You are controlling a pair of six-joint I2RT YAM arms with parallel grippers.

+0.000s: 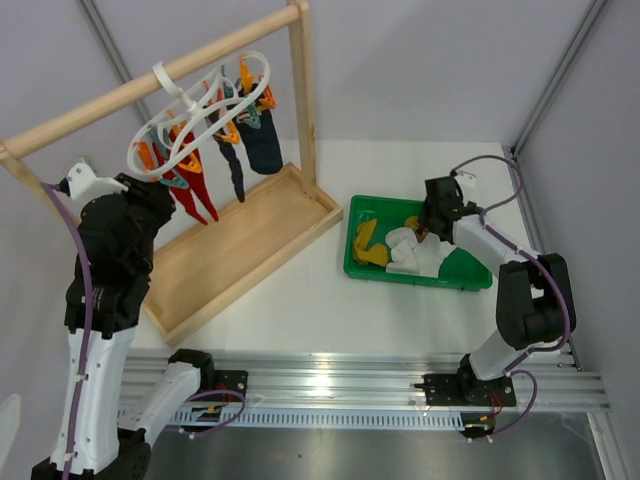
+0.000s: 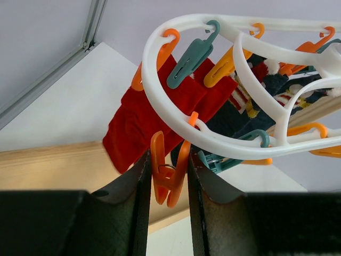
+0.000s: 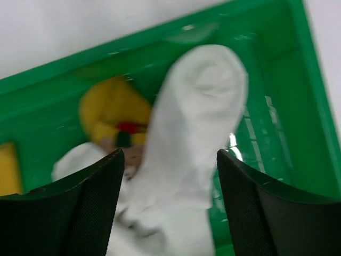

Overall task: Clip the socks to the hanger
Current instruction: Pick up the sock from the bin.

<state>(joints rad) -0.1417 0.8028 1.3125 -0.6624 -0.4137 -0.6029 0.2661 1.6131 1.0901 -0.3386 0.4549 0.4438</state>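
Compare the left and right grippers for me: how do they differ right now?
The left gripper is up at the hanger; the right gripper is low over the green tray. The left gripper's jaws pinch an orange peg; the right gripper's jaws stand wide apart, a white sock between them, not gripped. Both are dark and straddle their target.

Left arm [image 1: 105, 270] showing white links, black joint housings, purple cable running up from rail [image 1: 330, 385]. Right arm [image 1: 525, 300] wearing same white-black scheme, purple cable looping above rail. Jaws looking matte black, textured.
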